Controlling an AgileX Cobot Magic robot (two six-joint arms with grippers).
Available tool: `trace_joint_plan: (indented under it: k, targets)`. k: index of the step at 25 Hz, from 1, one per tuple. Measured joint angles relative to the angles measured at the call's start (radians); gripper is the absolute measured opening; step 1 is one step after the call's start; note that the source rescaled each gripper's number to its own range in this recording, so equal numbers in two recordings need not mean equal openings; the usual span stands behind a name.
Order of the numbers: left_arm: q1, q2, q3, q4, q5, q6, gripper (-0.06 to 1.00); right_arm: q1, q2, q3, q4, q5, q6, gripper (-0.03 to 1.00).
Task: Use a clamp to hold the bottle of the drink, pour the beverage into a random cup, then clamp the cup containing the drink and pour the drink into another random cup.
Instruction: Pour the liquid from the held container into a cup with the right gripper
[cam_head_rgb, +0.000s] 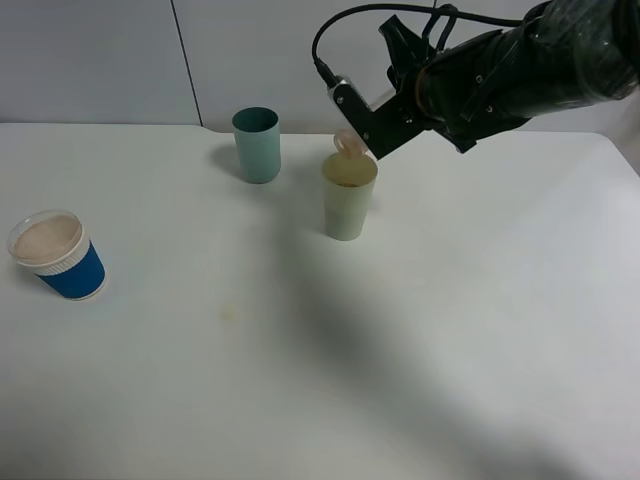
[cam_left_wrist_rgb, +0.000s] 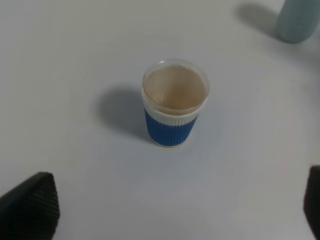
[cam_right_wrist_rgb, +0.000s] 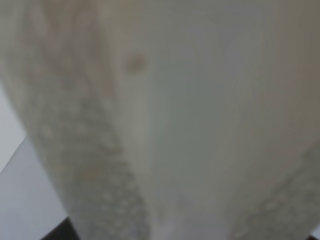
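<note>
My right gripper (cam_head_rgb: 372, 122) is shut on the bottle (cam_head_rgb: 348, 146), held tipped with its mouth just over the pale yellow-green cup (cam_head_rgb: 350, 196). Brownish liquid shows near that cup's rim. The translucent bottle (cam_right_wrist_rgb: 165, 115) fills the right wrist view as a blur. A teal cup (cam_head_rgb: 257, 144) stands behind and to the left of the pale cup. At the far left stands a blue ribbed cup (cam_head_rgb: 58, 256) with a white rim, pale brown inside. Facing the blue cup (cam_left_wrist_rgb: 174, 102) from a distance is my left gripper (cam_left_wrist_rgb: 172, 206), open, its fingers spread wide and apart from the cup.
The white table (cam_head_rgb: 420, 350) runs to a back edge against a grey wall (cam_head_rgb: 100, 60). The teal cup (cam_left_wrist_rgb: 300, 20) shows at the corner of the left wrist view. A faint yellowish stain (cam_head_rgb: 231, 312) marks the table's middle.
</note>
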Motion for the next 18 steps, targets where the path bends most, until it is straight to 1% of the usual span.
trace_joint_plan:
  k: [6,11,12,18]
  targets:
    - [0.000,0.000,0.000,0.000,0.000,0.000,0.97,0.004,0.000,0.000,0.000,0.019,-0.004,0.00]
    - [0.000,0.000,0.000,0.000,0.000,0.000,0.97,0.004,0.000,0.000,0.000,0.036,-0.068,0.00]
    - [0.000,0.000,0.000,0.000,0.000,0.000,0.97,0.004,0.000,0.000,0.000,0.042,-0.100,0.00]
    - [0.000,0.000,0.000,0.000,0.000,0.000,0.97,0.007,0.000,0.000,0.000,0.043,-0.119,0.00]
